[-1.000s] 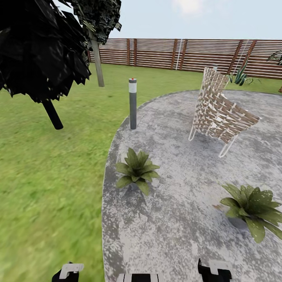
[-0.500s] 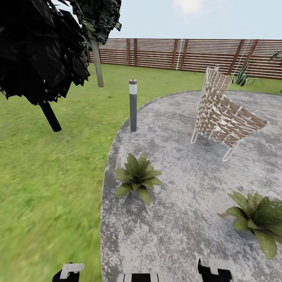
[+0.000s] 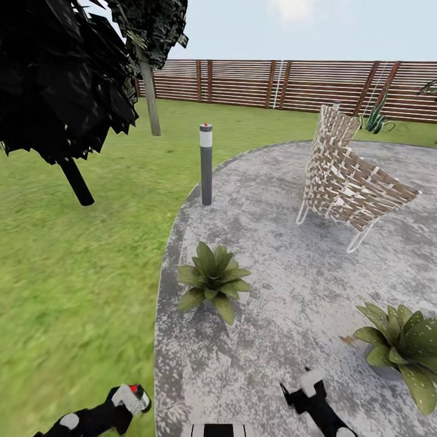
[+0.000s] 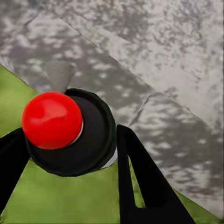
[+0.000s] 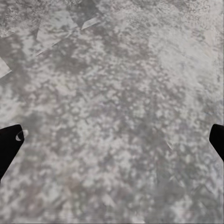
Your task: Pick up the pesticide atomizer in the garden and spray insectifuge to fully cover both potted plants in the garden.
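My left gripper (image 3: 121,405) is low at the lawn's edge, shut on the pesticide atomizer (image 3: 133,396), whose red top shows. In the left wrist view the atomizer (image 4: 93,140), dark with a red ball on top, sits between the black fingers (image 4: 140,182). Over the paving, my right gripper (image 3: 305,388) stands open, its fingertips (image 5: 9,140) far apart with nothing between them. One potted plant (image 3: 212,279) stands ahead near the patio's left edge. The other potted plant (image 3: 400,349) is at the right.
A grey bollard lamp (image 3: 206,164) stands at the patio (image 3: 291,285) rim beyond the nearer plant. A woven chair (image 3: 352,182) sits at the back right. A dark tree (image 3: 54,79) overhangs the lawn (image 3: 79,267) on the left. The slatted fence (image 3: 291,82) closes the back.
Both arms have come up and forward into view, the left one bringing the atomizer with it. The view has crept forward, so the plants sit lower in the picture.
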Tool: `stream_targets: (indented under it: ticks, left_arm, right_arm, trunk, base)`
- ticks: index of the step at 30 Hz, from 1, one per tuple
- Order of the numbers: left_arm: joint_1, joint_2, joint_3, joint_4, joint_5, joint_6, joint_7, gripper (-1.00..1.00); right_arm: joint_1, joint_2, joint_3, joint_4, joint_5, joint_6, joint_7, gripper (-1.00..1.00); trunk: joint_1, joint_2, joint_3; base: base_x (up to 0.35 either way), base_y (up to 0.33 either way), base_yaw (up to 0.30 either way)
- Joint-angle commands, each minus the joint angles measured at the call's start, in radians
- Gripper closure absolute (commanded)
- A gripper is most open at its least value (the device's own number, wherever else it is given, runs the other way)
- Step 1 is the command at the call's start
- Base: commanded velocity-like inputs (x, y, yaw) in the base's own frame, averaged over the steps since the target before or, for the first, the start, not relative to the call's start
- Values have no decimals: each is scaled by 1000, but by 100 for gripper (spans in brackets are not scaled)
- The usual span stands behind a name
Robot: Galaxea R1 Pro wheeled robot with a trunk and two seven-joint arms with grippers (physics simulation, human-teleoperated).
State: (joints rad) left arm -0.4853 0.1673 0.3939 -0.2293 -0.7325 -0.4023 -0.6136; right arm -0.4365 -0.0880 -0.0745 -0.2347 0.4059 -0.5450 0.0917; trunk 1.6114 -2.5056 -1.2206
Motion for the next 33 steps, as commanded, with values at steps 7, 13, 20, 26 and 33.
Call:
stream_targets:
  ticks: [7, 13, 20, 26, 33]
  left_arm:
    - [-276, -43, 5, -40, -370, 175, -458, 100]
    - [-376, -68, 4, -44, -402, 268, -555, 100]
    - [-386, -91, -55, -44, -453, 275, -575, 100]
    - [-386, -105, -58, -44, -455, 274, -575, 100]
    - [-386, -171, -60, -44, -456, 273, -573, 100]
  right_arm:
    - [-27, -20, -9, -273, 194, 189, 456, -100]
    - [-124, -11, -8, -297, 201, 240, 655, -100]
    - [-153, 34, 2, -317, 201, 249, 752, -100]
    - [-156, 84, 7, -357, 202, 249, 797, 100]
    - [-169, 144, 9, -367, 202, 249, 802, 100]
  trunk:
    - [0, 0, -1]
    - [0, 0, -1]
    - [0, 0, -1]
    - [0, 0, -1]
    - [0, 0, -1]
  base:
    - [0, 0, 0]
    - [0, 0, 0]
    - [0, 0, 0]
    - [0, 0, 0]
    - [0, 0, 0]
